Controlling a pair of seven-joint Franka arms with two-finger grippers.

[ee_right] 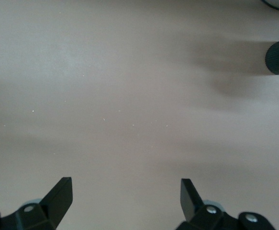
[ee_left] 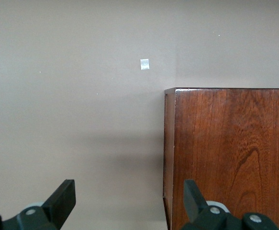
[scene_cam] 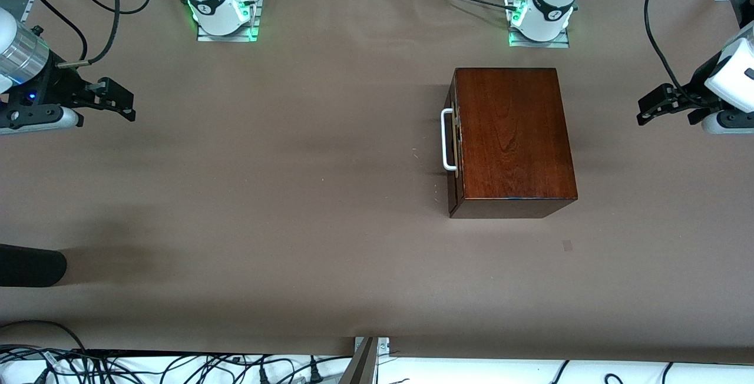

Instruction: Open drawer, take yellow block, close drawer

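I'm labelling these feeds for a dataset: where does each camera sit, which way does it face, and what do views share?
Front view: high across the table, facing both arm bases; shows the glossy mahogany wooden box with its white U-shaped bar handle, the open left gripper and the open right gripper.
Left wrist view: on the left arm's wrist, looking down past its own fingers at the box corner.
Right wrist view: on the right wrist, fingers over the bare brown table covering.
Shared: the box appears in the front and left wrist views.

Both arms waited, raised at opposite ends of the table. The left gripper (scene_cam: 647,111) hung with fingers spread wide, empty. The right gripper (scene_cam: 121,101) likewise hung with fingers parted, holding nothing.
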